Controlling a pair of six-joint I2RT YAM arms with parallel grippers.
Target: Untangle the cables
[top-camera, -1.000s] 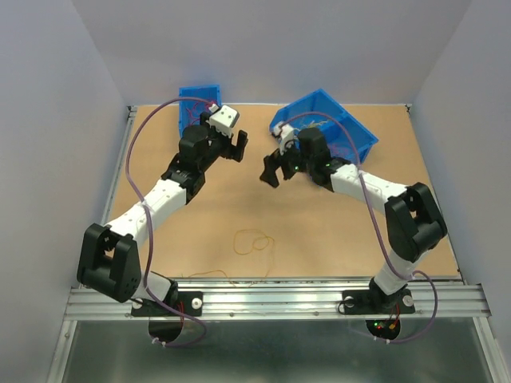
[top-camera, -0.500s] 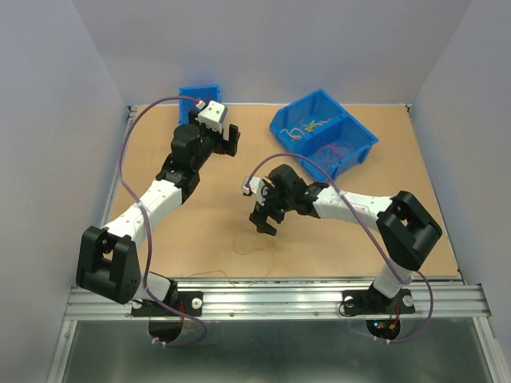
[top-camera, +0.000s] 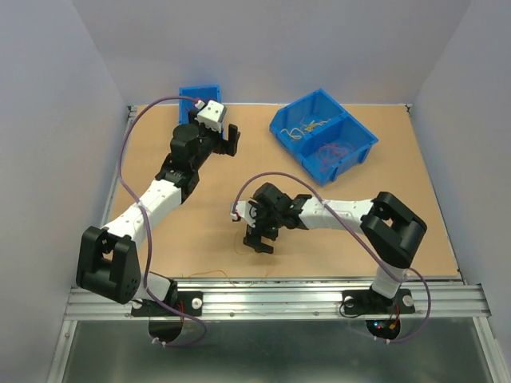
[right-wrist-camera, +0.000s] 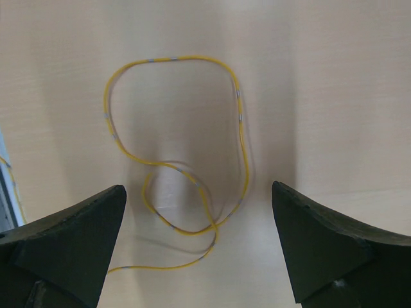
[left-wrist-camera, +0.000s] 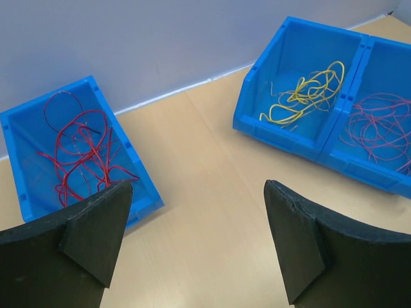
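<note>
Tan tabletop [top-camera: 383, 171], pale walls [top-camera: 263, 48].
We're watching left gripper [left-wrist-camera: 197, 186] and right gripper [right-wrist-camera: 198, 187] gaping empty, 1 yellow cable [right-wrist-camera: 241, 128] under the right.

A thin yellow wire with grey bands [right-wrist-camera: 180, 58] lies flat on the tan wooden surface [right-wrist-camera: 321, 64], filling the middle of the right wrist view. It forms 1 wide loop in the upper part and a smaller loop below, crossing itself at lower centre, with a loose tail running toward the lower left.

In the left wrist view, a tangle of dark red wires [left-wrist-camera: 77, 151] lies curled in the small blue plastic bin [left-wrist-camera: 32, 147] at left. At upper right, a bundle of yellow wires [left-wrist-camera: 302, 96] lies in the left compartment of the 2-compartment blue plastic bin [left-wrist-camera: 282, 138]. A heap of pale red wires [left-wrist-camera: 379, 125] lies in its right compartment.
</note>
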